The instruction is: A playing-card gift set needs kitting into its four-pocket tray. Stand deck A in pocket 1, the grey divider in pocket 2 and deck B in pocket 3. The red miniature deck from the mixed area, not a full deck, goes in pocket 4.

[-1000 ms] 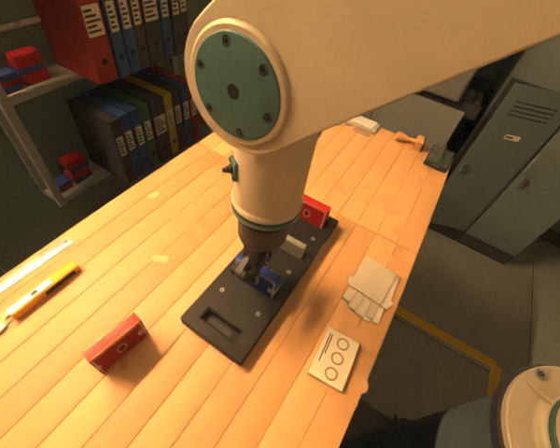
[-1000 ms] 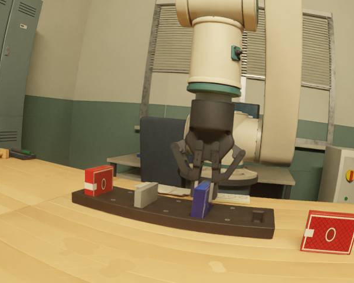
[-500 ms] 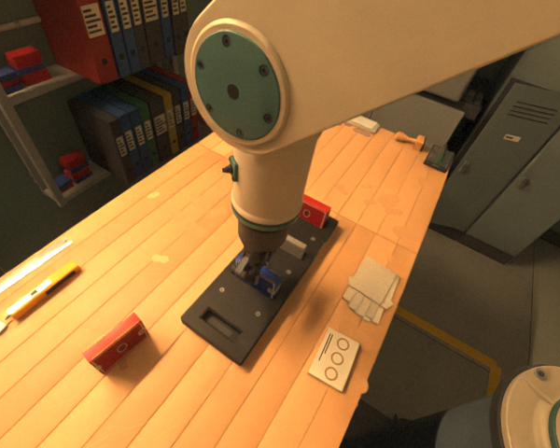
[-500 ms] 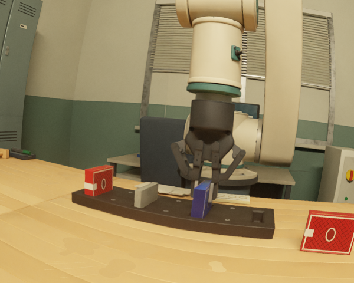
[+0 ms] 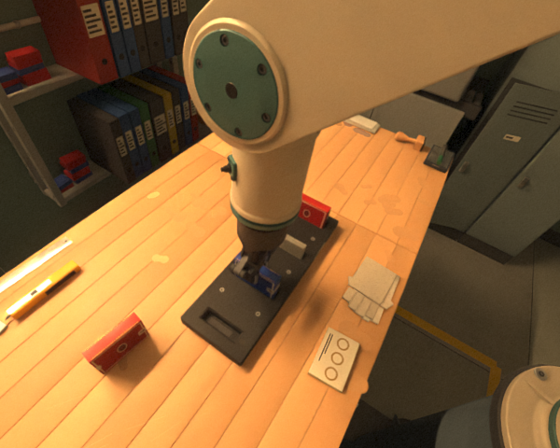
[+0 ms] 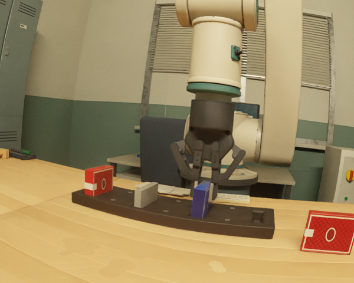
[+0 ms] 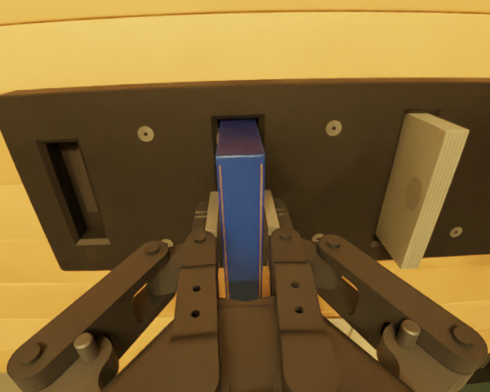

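The lower end of the blue deck (image 6: 201, 199) (image 7: 240, 202) (image 5: 266, 279) is hidden inside the third pocket of the dark tray (image 6: 174, 211) (image 5: 261, 284), where it stands upright, and my gripper (image 6: 204, 185) (image 7: 240, 211) is closed on its upper part from above. The grey divider (image 6: 145, 194) (image 7: 422, 190) (image 5: 293, 247) leans in the second pocket. A red deck (image 6: 99, 180) (image 5: 314, 210) stands in the first pocket at the tray's far end. The fourth pocket (image 6: 257, 216) (image 7: 73, 192) (image 5: 221, 322) holds nothing. Another red deck (image 6: 329, 232) (image 5: 116, 342) lies on the table beyond the near end of the tray.
My cream arm (image 5: 319, 87) looms over the tray. A folded cloth (image 5: 373, 288) and a white card (image 5: 334, 359) lie near the table edge. A yellow utility knife (image 5: 41, 288) and a ruler (image 5: 24, 270) lie at the opposite side. A stamp and pad (image 5: 425, 147) sit at the far corner.
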Action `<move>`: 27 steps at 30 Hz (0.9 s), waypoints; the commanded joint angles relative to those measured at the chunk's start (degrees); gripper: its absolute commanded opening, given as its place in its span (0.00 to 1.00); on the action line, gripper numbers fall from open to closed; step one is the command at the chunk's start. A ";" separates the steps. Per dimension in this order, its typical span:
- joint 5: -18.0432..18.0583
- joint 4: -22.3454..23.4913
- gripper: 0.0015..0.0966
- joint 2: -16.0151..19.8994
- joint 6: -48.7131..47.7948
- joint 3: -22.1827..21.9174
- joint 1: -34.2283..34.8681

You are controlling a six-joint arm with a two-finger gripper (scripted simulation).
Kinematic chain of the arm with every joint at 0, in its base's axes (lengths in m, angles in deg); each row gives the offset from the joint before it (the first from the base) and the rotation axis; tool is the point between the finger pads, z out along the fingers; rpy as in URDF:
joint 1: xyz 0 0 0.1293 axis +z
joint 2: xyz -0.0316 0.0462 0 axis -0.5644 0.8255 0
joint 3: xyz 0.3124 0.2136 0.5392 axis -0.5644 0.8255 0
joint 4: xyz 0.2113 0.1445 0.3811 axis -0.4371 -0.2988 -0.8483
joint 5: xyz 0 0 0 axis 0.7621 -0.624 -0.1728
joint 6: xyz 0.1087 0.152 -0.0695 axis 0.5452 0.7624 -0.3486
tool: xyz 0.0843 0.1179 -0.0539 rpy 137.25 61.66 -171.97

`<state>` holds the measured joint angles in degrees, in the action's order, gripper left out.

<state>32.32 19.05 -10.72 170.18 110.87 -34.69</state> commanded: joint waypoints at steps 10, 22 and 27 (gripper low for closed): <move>-0.10 0.00 0.07 0.06 0.00 -0.24 0.00; -0.11 0.00 0.27 0.07 0.00 -0.26 0.00; -0.11 0.00 0.37 0.07 0.00 -0.26 0.00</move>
<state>32.20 19.05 -10.61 170.18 110.65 -34.69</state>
